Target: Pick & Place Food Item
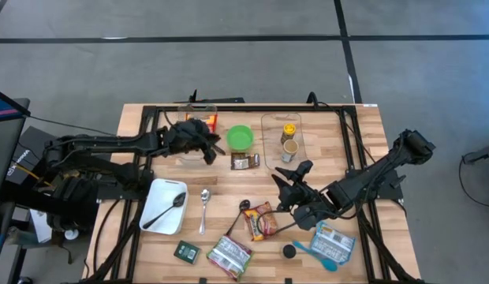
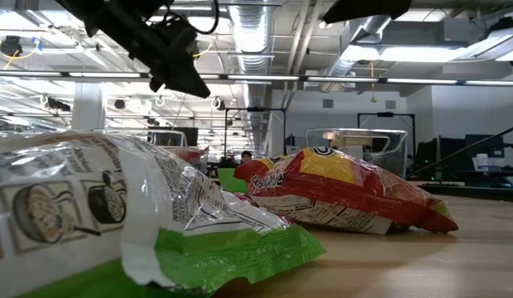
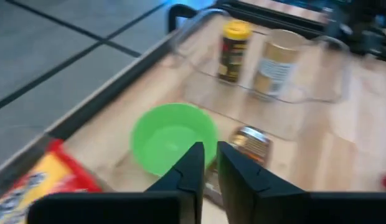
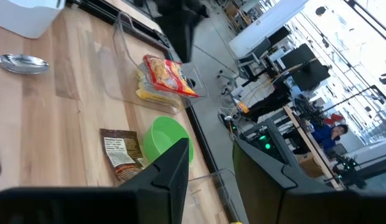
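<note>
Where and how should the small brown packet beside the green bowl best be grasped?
The brown packet lies flat on the table, close to the green bowl. Probably come from straight above and pinch across its short sides, away from the bowl.

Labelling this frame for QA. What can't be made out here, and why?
- Left gripper: fingers nearly together with nothing visible between them; the high view has it over a clear container by the green bowl.
- Right gripper: a gap shows between the fingers; they hold nothing.
- Print on the small brown packet: too small in the high view.
- Low view: the green-and-white bag and the red chip bag block the table behind.
</note>
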`<state>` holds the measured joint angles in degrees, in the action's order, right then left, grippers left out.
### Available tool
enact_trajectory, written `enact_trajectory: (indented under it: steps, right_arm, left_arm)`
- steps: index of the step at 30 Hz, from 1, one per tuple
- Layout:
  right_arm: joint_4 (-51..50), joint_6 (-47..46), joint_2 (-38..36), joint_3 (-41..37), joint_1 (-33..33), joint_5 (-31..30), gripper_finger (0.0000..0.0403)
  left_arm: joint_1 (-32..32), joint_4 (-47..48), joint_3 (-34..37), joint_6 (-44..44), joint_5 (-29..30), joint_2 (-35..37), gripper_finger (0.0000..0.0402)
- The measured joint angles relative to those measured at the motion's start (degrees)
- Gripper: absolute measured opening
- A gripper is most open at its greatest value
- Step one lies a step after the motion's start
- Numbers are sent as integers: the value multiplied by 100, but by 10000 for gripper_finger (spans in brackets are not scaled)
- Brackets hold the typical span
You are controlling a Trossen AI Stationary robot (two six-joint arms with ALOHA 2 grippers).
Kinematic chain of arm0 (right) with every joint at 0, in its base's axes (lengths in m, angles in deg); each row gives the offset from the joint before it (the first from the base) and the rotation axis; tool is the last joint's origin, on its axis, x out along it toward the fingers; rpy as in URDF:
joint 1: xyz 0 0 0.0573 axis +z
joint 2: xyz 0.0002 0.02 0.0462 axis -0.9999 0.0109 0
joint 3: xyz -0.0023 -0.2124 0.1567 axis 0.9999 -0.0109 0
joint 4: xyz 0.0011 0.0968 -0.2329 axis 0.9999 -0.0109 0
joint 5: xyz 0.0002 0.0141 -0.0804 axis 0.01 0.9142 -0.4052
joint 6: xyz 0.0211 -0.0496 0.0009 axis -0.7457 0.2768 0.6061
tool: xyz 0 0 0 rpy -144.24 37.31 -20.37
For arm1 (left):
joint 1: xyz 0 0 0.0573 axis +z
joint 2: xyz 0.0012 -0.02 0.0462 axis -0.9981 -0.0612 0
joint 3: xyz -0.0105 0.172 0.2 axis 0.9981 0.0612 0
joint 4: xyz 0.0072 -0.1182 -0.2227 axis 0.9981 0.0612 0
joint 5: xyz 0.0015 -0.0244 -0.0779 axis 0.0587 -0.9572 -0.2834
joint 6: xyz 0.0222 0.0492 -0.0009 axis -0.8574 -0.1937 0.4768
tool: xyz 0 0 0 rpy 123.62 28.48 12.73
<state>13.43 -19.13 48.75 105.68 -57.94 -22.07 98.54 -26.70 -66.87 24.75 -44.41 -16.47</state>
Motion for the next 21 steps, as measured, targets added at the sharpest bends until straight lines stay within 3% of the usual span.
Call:
enact_trajectory:
  steps: [7,16,21]
  right_arm:
    - [0,-2,0,0,-166,0,118]
    - [0,-2,0,0,-274,0,118]
    - [0,-4,0,0,-272,0,118]
  left_arm:
    - [-1087,3,0,-11,-14,0,2]
    - [-2542,5,0,-23,-12,0,5]
    - [-3318,4,0,398,-13,0,4]
